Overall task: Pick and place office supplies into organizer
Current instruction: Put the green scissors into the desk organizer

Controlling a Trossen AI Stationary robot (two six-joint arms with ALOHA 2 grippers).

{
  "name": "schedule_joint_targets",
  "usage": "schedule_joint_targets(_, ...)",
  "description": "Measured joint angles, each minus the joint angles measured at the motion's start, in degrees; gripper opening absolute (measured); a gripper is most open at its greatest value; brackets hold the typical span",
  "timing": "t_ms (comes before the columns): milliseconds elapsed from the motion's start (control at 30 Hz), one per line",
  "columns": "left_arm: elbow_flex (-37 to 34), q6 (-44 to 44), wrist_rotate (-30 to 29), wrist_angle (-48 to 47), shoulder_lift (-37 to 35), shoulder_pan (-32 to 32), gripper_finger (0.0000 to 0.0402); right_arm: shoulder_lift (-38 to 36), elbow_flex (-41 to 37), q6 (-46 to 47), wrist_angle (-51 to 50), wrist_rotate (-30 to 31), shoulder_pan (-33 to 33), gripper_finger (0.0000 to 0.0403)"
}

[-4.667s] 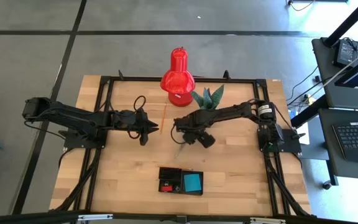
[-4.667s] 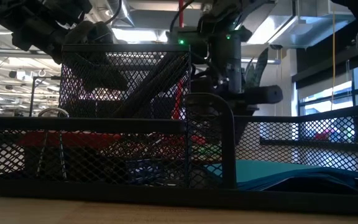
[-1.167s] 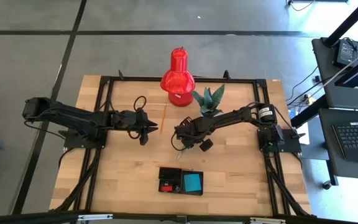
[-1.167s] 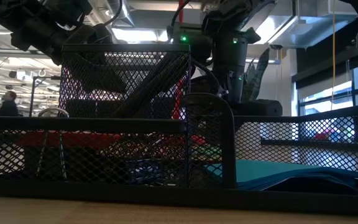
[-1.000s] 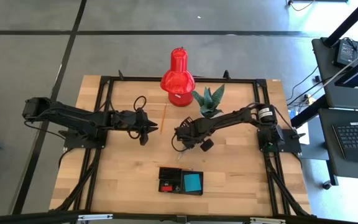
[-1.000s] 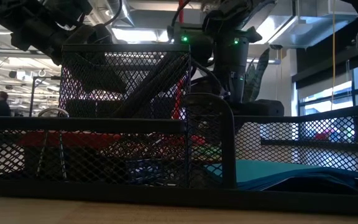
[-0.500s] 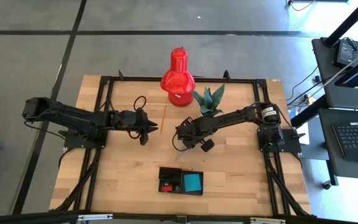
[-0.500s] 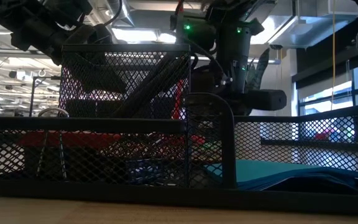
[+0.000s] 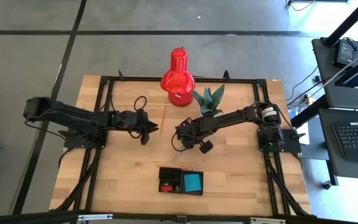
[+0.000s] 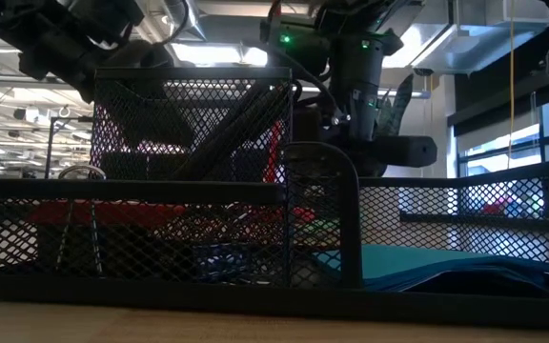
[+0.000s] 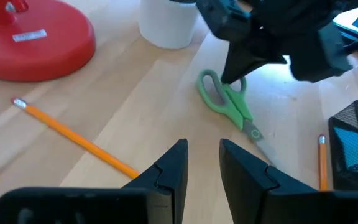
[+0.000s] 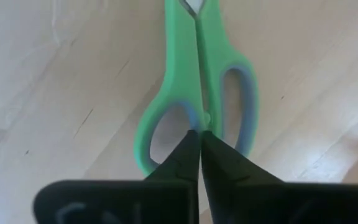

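The fingers of the right gripper (image 12: 199, 140) are being pressed together with no gap showing, their tips being held right over the joint of the two handle loops of the scissors (image 12: 194, 81), nothing being clamped between them; whether the tips are touching the handles cannot be told. The left gripper (image 11: 202, 163) is being held with its fingers slightly apart and empty, above the bare wood near one end of an orange pencil (image 11: 76, 140). In the high view the right gripper (image 9: 180, 134) is being kept near the table's middle, just in front of the potted plant (image 9: 208, 99) and the red lamp (image 9: 178, 71), while the left gripper (image 9: 151, 127) is being kept well apart to its side, the pencil (image 9: 164, 118) lying between them. Open wood is being left all around the organizer (image 9: 181, 181), which is sitting near the table's front edge, well apart from both grippers. In it a blue note pad (image 9: 192, 182) is being held in one compartment and a small red piece (image 9: 165, 181) in the other. The scissors (image 11: 229, 106) are lying flat on the table (image 9: 241, 165), closed, with green handles lined in blue-grey and the blades pointing toward a second pencil (image 11: 321, 163) beside the organizer's mesh wall (image 11: 356, 134).
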Motion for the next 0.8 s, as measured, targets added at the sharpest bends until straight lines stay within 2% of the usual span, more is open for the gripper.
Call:
schedule_joint_targets(167, 0.0, -2.02, 1.32, 6.36, 7.4, -0.02, 0.0086, 0.0, 0.0, 0.02, 1.04, -2.13, -0.02, 0.0009)
schedule_joint_targets(400, 3.58, -4.4, 9.73, 21.79, 23.46, -0.02, 0.0086, 0.0, 0.01, 0.02, 1.45, -2.13, -0.02, 0.0009)
schedule_joint_targets(600, 10.93, -3.31, 13.81, 21.71, 32.18, -0.24, 0.0086, 0.0, -0.32, 0.02, 1.57, -2.11, -0.02, 0.0009)
schedule_joint_targets(800, 17.01, -1.21, 12.37, 14.1, 36.49, -0.45, 0.0086, 0.0, -3.2, 0.38, 1.94, -2.07, -0.02, 0.0009)
